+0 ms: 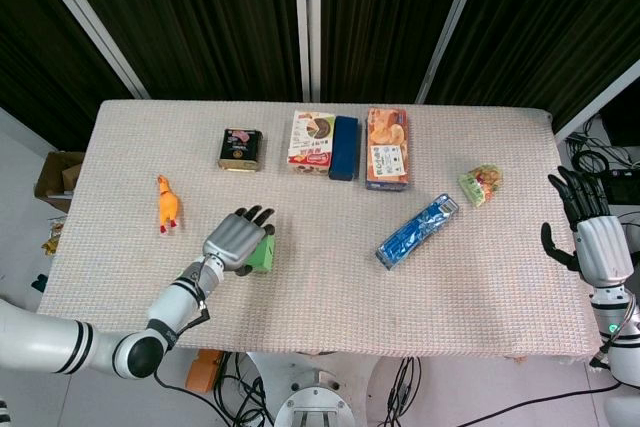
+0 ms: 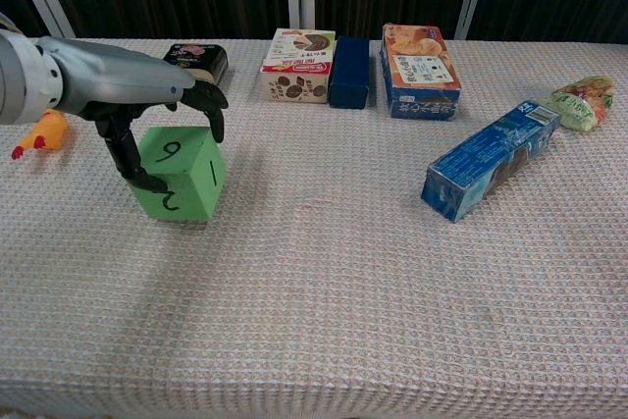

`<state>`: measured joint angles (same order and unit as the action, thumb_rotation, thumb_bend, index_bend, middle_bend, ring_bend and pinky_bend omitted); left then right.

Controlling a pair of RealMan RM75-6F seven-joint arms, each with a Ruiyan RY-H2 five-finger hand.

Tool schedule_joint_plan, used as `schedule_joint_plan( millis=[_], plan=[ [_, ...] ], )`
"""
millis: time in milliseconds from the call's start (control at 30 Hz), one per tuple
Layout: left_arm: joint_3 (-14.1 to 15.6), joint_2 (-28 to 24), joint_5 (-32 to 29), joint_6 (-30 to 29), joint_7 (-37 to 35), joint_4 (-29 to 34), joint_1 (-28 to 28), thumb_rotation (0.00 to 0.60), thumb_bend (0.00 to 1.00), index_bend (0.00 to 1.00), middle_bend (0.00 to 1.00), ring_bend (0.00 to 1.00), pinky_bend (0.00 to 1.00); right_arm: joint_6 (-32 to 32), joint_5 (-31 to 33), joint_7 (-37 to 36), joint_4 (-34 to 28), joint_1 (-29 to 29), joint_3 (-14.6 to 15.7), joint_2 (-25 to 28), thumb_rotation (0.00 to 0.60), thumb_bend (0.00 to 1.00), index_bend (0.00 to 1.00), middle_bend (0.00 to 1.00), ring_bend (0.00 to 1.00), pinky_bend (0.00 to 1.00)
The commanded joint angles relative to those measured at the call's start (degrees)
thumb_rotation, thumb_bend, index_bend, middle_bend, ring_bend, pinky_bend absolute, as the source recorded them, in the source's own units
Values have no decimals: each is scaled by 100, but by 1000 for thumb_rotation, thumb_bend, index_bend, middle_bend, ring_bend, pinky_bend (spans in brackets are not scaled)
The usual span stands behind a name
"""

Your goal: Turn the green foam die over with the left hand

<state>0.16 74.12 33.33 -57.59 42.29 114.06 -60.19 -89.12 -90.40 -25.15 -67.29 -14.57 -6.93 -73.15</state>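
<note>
The green foam die (image 2: 182, 176) stands on the table's left half, with the numbers 9, 1 and 2 on its visible faces. My left hand (image 2: 128, 85) reaches over it from the left and grips it, thumb on its left front face and fingers hooked over the top right edge. From above, the left hand (image 1: 235, 240) covers most of the die (image 1: 263, 252). The die looks slightly tilted, its near edge raised. My right hand (image 1: 585, 242) hangs beyond the table's right edge with fingers spread, holding nothing.
A yellow rubber chicken (image 1: 167, 204) lies left of the die. A dark tin (image 1: 240, 148), a snack box (image 1: 312, 141), a navy box (image 1: 343, 147) and an orange box (image 1: 386, 148) line the back. A blue packet (image 1: 417, 230) and a green snack bag (image 1: 480, 184) lie right.
</note>
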Motion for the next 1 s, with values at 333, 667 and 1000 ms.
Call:
schedule_joint_plan(
  millis=[333, 667, 1000],
  plan=[
    [-596, 302, 3750, 587, -5632, -1121, 1687, 600, 361, 528, 102, 11, 162, -2, -54, 139, -97, 11, 58, -53, 600, 485, 0, 0, 0, 0],
    [-435, 1473, 5045, 122, -8227, -3352, 2062, 600, 356, 571, 129, 11, 163, 20, -97, 379, -332, 7, 87, 15, 600, 485, 0, 0, 0, 0],
    [-311, 2287, 5413, -561, -8498, -4768, 2304, 600, 355, 587, 157, 29, 163, 106, -87, 502, -445, -9, 102, 61, 600, 485, 0, 0, 0, 0]
  ],
)
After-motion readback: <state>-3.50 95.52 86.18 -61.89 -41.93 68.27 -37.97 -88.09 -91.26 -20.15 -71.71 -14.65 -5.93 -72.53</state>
